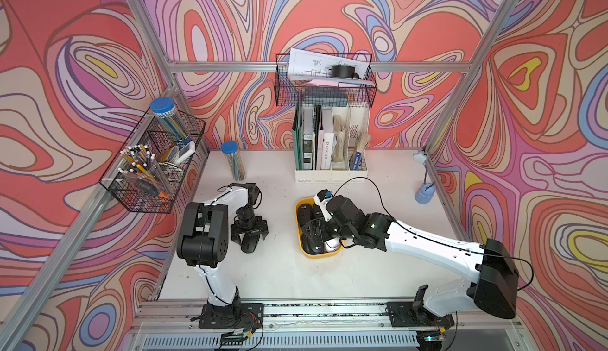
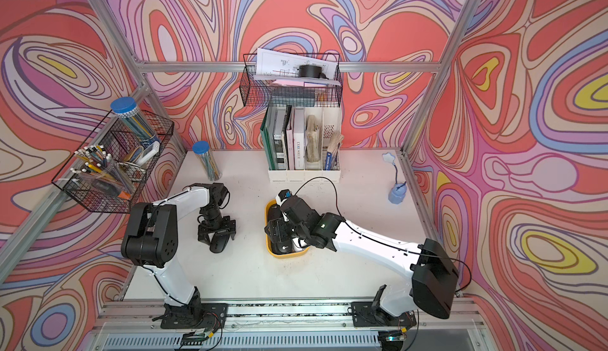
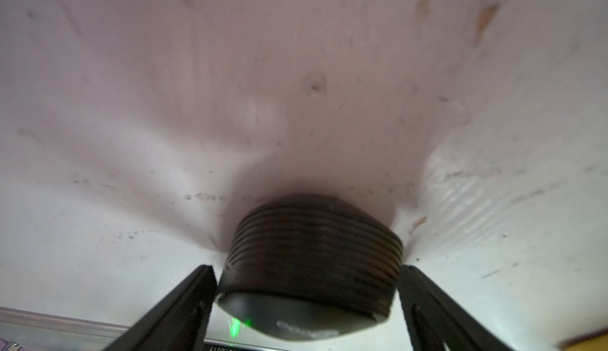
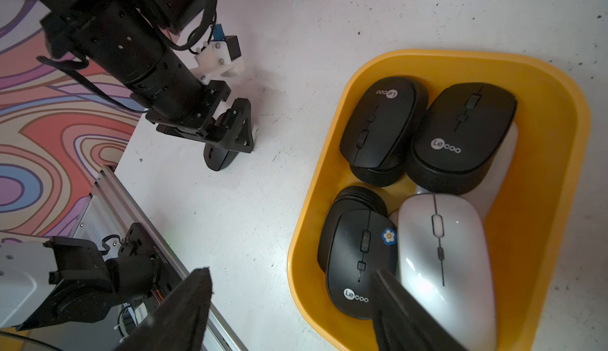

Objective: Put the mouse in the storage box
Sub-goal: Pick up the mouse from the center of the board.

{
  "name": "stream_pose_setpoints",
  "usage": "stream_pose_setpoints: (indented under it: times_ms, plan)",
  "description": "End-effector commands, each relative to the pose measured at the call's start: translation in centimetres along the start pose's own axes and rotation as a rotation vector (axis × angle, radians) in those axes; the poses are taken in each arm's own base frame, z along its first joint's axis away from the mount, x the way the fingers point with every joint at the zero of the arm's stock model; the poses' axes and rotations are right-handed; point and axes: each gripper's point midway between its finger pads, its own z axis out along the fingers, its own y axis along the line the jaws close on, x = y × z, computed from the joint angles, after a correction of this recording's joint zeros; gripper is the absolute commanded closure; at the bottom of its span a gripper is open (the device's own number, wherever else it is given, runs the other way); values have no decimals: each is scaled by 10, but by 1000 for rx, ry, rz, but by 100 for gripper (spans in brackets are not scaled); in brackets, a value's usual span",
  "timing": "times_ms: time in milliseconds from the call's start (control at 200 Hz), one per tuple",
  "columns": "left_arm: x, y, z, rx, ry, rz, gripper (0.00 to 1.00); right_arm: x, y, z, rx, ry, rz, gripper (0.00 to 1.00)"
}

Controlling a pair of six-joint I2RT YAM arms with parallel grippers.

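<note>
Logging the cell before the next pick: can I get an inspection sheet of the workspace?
Surface: white table, scuffed, speckled.
Job's things: black mouse on the table; yellow storage box holds black and white mice.
Clutter: file organizer, pencil jar, small blue item toward the back.
Grippers: left gripper straddles the mouse, grip unclear; right gripper open, empty, above the box.
Cables: black cable loops over the right arm.
Surroundings: swirl-patterned walls, aluminium frame, two wire baskets.

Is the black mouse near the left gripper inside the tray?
Out: black mouse sits on white table, apart from yellow plastic tray.
</note>
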Motion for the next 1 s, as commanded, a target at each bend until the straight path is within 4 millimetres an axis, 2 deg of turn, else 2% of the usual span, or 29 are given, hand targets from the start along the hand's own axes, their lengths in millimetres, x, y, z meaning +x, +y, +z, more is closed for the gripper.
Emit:
stream_pose_setpoints:
  times_ms: [0, 90, 320, 396, 536, 671, 831, 992]
  plan:
    - [2, -1, 7, 16, 21, -28, 15, 1, -3, -4, 15, -15, 7, 24]
    - [4, -4, 6, 37, 17, -44, 22, 1, -5, -3, 18, -16, 9, 24]
    - [-1, -17, -3, 61, -40, -50, 31, 4, -5, 1, 20, -3, 4, 25]
    - [-5, -17, -3, 24, -50, -39, 31, 8, -1, 5, -12, 12, -4, 25]
    - [-8, -13, 1, -24, -64, -47, 25, 18, 22, 19, -154, 65, -27, 25]
    - [-12, -8, -8, -51, -125, -46, 23, 20, 43, 34, -269, 87, -44, 24]
    - [-13, -12, -12, -18, -155, -28, 23, 21, 40, 58, -212, 131, -27, 26]
    - [-6, -13, -3, -15, -120, -56, 26, 21, 33, 56, -171, 112, -16, 26]
